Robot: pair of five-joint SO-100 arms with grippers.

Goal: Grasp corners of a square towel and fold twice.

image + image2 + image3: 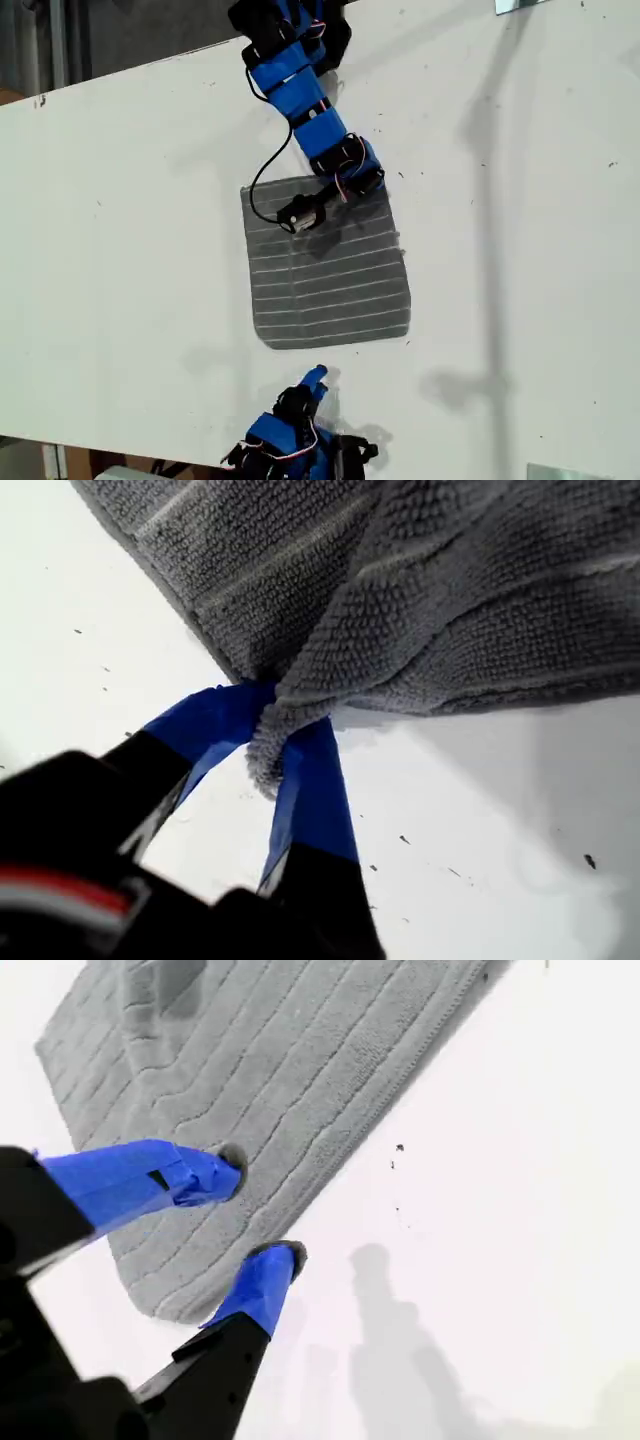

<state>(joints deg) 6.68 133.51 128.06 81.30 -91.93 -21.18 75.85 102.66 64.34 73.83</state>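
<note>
Grey striped towel (330, 270) on the white table (120, 230), 1 corner (268, 742) lifted. My first pincer (272, 742), reaching in from the exterior view's top, is clamped on that corner, the cloth bunched between its 2 blue fingers (312, 790). My second pincer (262, 1205) hangs parted, holding nothing, above the towel's near edge at the exterior view's bottom.
</note>
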